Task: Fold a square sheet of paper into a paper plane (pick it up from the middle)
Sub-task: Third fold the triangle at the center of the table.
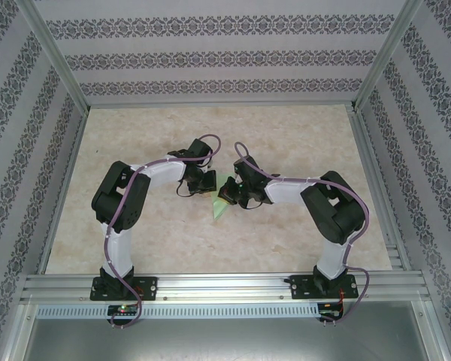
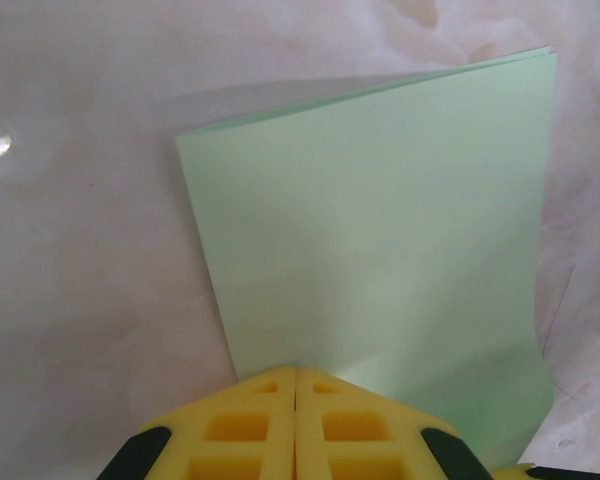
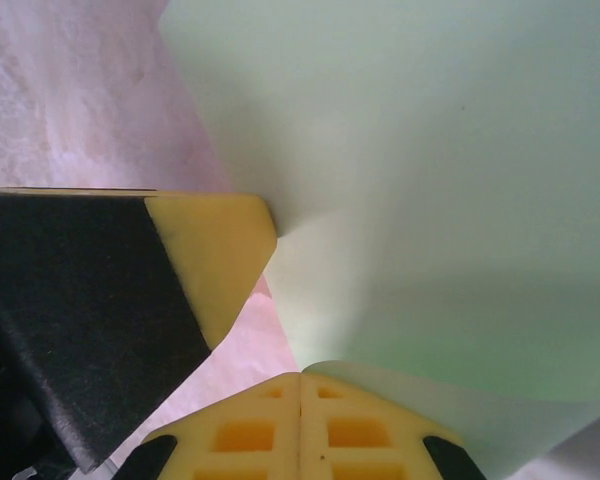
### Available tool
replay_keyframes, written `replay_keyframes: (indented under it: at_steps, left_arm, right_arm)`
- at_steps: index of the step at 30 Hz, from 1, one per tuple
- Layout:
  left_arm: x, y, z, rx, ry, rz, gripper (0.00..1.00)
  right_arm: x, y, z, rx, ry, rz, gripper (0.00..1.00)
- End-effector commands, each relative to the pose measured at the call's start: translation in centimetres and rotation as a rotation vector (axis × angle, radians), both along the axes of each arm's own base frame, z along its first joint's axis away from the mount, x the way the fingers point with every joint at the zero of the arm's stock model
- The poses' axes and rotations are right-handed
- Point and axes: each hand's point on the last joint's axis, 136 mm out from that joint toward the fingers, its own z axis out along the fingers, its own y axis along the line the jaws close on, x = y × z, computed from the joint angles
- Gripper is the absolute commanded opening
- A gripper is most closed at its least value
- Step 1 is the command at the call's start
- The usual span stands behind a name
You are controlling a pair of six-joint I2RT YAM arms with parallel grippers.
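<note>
Left pincer (image 2: 296, 372), right pincer (image 3: 300, 378) tight on frame-cut folded sheet (image 2: 380, 230)

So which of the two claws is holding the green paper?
Both: the left gripper and the right gripper are each shut on the paper, from opposite sides.
</note>
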Motion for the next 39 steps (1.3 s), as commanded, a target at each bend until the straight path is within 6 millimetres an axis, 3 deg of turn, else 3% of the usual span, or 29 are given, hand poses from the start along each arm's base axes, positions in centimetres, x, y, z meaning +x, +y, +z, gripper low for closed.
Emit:
replay_keyframes:
  at_steps: [1, 13, 39]
  left_arm:
    - [-0.3, 0.6, -0.8, 0.027, 0.023, -0.017, 0.07]
    - [-0.5, 0.6, -0.9, 0.026, 0.027, -0.019, 0.07]
    - [-0.7, 0.6, -0.9, 0.023, 0.03, -0.014, 0.08]
  right_arm:
    - [0.4, 1.0, 0.3, 0.018, -0.029, 0.03, 0.03]
    - [0.0, 1.6, -0.2, 0.013, -0.029, 0.068, 0.03]
    - [0.1, 0.1, -1.2, -0.042, -0.013, 0.014, 0.03]
